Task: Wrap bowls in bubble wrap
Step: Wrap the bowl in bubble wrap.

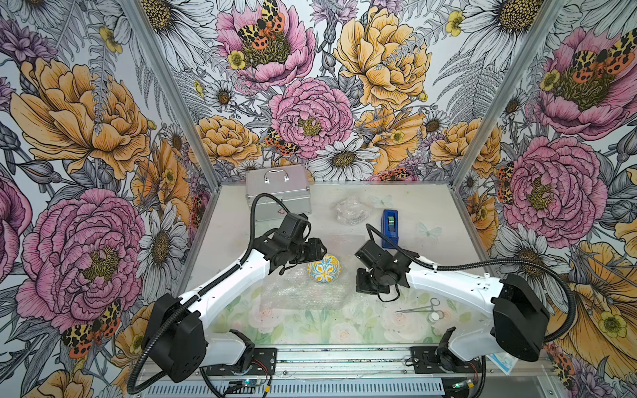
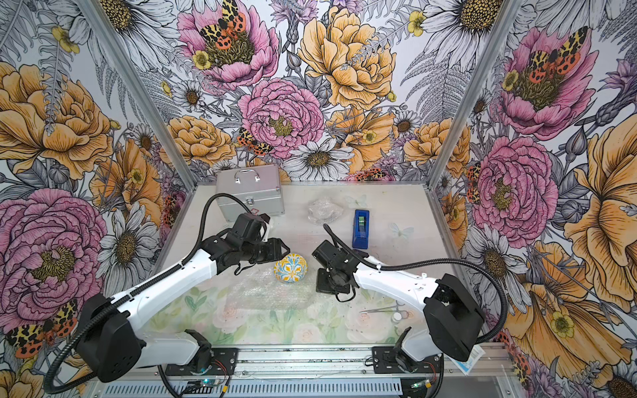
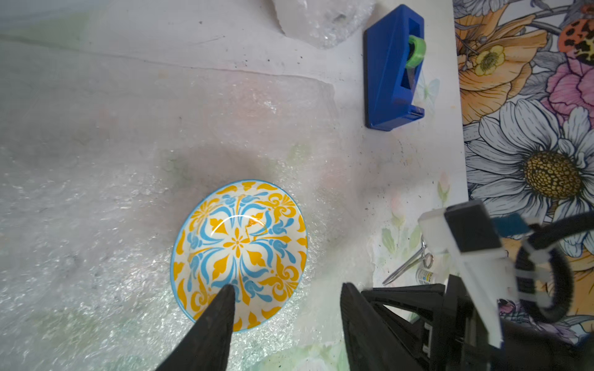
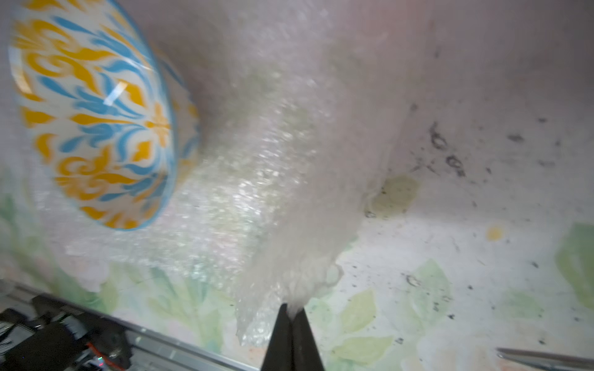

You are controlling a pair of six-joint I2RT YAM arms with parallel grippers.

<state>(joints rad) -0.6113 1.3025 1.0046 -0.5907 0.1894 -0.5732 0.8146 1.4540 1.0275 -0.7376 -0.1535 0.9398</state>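
Bowl (image 1: pixel 324 268), painted blue and yellow, sits rim-up near the middle of the table (image 1: pixel 396 200) in both top views, on a flat sheet of wrap (image 1: pixel 293 293) that spreads from under it mostly toward 7 o'clock. At the bowl's 10 o'clock the left end effector (image 3: pixel 286 295) hangs open; in the left wrist view one finger (image 3: pixel 221 321) lies over the painted inside and the other stands outside the rim, though contact cannot be told. At the bowl's 3 o'clock the right end effector (image 4: pixel 291 310) points down, and its wrist view shows the jaws closed on an edge of the wrap, which rises from the table into the pinch. A crumpled clear bundle (image 1: pixel 350 212) lies toward 1 o'clock from the bowl, well apart, with a blue dispenser (image 1: pixel 390 229) just beside it at its 3 o'clock. A silver case (image 1: pixel 277 193) stands at the bowl's 11 o'clock against the back wall. Forceps (image 1: pixel 418 306) lie at 4 o'clock, near the right arm.
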